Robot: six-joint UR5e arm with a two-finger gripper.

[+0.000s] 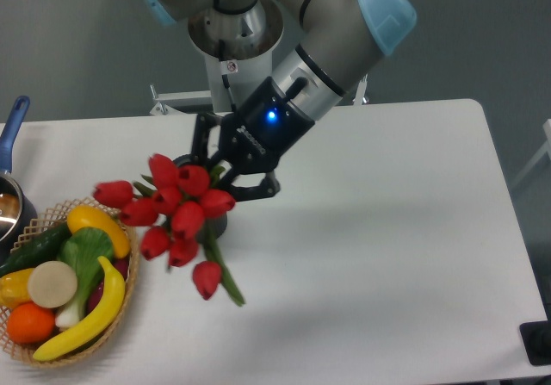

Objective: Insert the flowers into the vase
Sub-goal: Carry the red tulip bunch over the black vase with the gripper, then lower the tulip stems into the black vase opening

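Below the jaws, flowers (172, 213)

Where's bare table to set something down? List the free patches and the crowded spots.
Free: the right half of the table, from the gripper to the right edge, and the front strip. Crowded: the left, where the flowers hang over the vase beside the wicker basket and pot.

Flowers (225, 178) clamped, wrist tilted left
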